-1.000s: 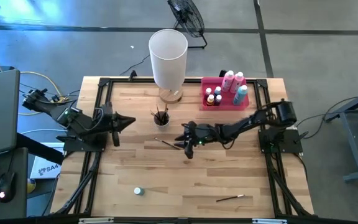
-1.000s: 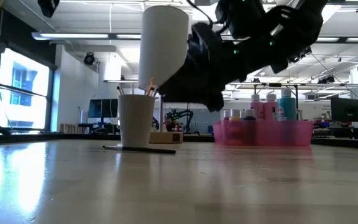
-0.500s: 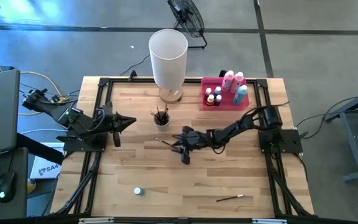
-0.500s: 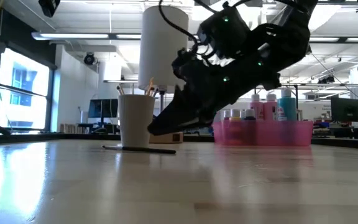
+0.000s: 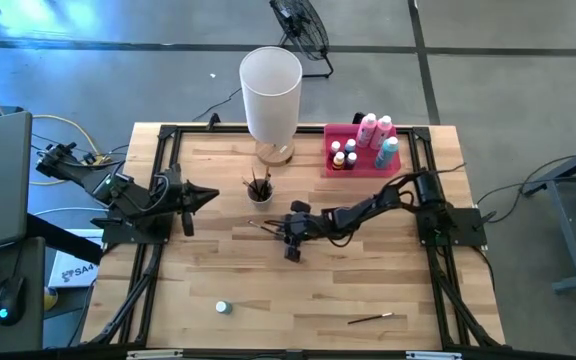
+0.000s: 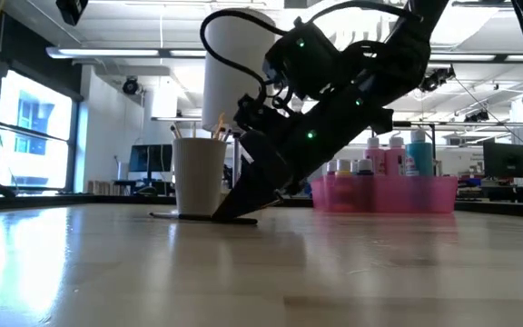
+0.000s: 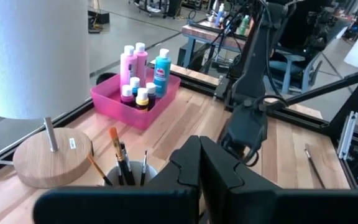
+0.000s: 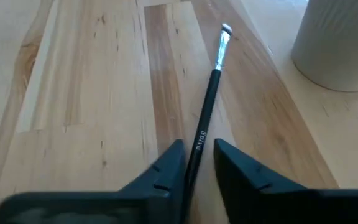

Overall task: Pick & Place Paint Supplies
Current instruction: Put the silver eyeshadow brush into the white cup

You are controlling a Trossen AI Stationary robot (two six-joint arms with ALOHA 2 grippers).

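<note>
A thin dark-handled paintbrush (image 8: 207, 106) lies flat on the wooden table beside a white cup (image 5: 259, 188), its bristle end pointing away from my right gripper. My right gripper (image 8: 197, 158) slants down at the table, open by a narrow gap. Its two fingers stand on either side of the brush's handle end, and I see a little space between them and the handle. In the low view its fingertips (image 6: 230, 215) are down at the table by the brush (image 6: 198, 218). My left gripper (image 7: 199, 163) waits shut at the table's left (image 5: 208, 195), holding nothing.
The white cup holds several brushes. A tall white cylinder on a wooden base (image 5: 270, 95) stands behind it. A pink tray (image 5: 360, 150) with paint bottles sits at the far right. A small bottle (image 5: 223, 307) and another brush (image 5: 370, 319) lie near the front edge.
My right gripper has come down toward the table, tipping nose-down until its fingertips reach the brush beside the cup. The brush lies where it was.
</note>
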